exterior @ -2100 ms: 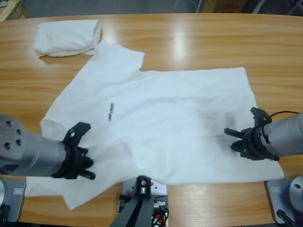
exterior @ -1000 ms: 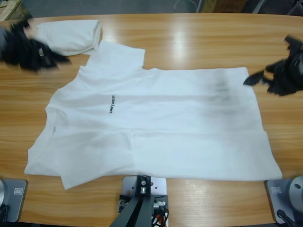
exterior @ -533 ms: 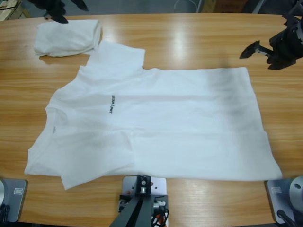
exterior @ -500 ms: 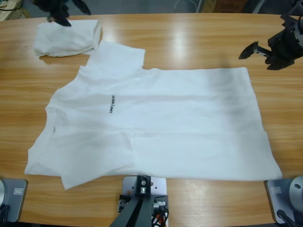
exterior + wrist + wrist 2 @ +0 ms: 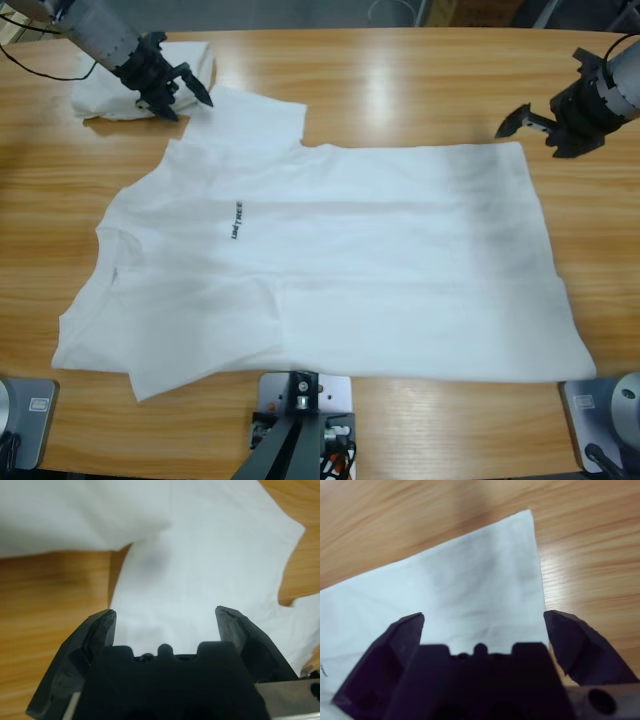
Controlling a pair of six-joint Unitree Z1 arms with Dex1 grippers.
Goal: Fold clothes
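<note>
A white T-shirt point(image 5: 340, 260) lies spread flat on the wooden table point(image 5: 400, 80), with a small dark line of lettering point(image 5: 236, 222) on its chest. A second white shirt point(image 5: 105, 92) lies folded at the far left. My left gripper point(image 5: 188, 105) hangs open just above the spread shirt's far sleeve point(image 5: 250, 115), beside the folded one. The left wrist view shows its open jaws point(image 5: 165, 612) over the sleeve point(image 5: 210, 555), with the folded shirt point(image 5: 75, 515) beyond. My right gripper point(image 5: 518, 120) is open near the far hem corner point(image 5: 515, 148). In its wrist view the gripper point(image 5: 482, 615) frames that corner point(image 5: 527, 517).
Bare wood runs along the far edge of the table between the two arms and to the right of the shirt point(image 5: 600, 220). The near side of the shirt stops well short of the table's front edge. A black cable point(image 5: 40, 68) trails from the left arm.
Both grippers released the near edge and rose away. The left one has since come down beside the folded shirt onto the far sleeve. The right one has edged toward the far hem corner.
</note>
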